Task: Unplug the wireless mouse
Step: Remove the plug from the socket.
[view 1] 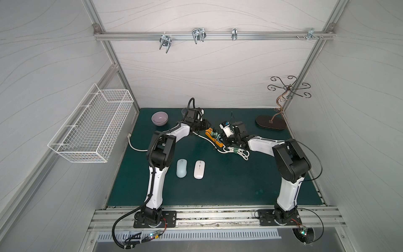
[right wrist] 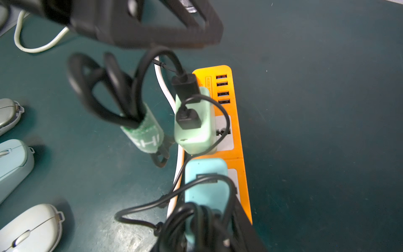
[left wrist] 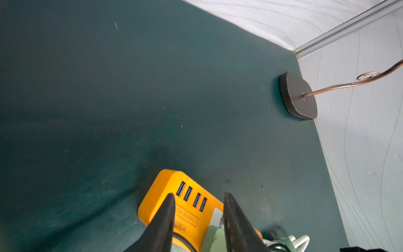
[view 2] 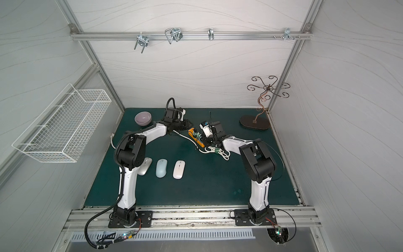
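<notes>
Dark green mat [view 1: 218,187] under me, pale panel walls all round. There's a white wire basket [view 1: 91,124] on the left wall and a hook rail [view 1: 218,36] across the back. A purple bowl [view 1: 159,118] sits at the rear, and a copper wire stand [view 1: 271,124] is in the far right corner.

The orange power strip [view 1: 209,131] lies mid-mat, with its white cord [view 1: 137,148] trailing off to the left wall. Three mice lie in a row near the front, beside my left arm: a silver mouse [view 2: 145,167], a blue mouse [view 1: 181,168] and a white mouse [view 1: 199,169]. I can't trace any cable to them.

Both arms reach forward and bend inward over the strip. My left gripper [left wrist: 198,194] is over the USB end with its fingers apart. The strip's label shows through the gap and nothing is pinched.

My right gripper [view 1: 224,140] is over the other end, by the teal adapter [right wrist: 205,185]. A mint adapter [right wrist: 194,133] with two black plugs sits just beyond. A tangle of black cable [right wrist: 196,218] hides those fingers, so I can't tell whether they're clamped on anything.
</notes>
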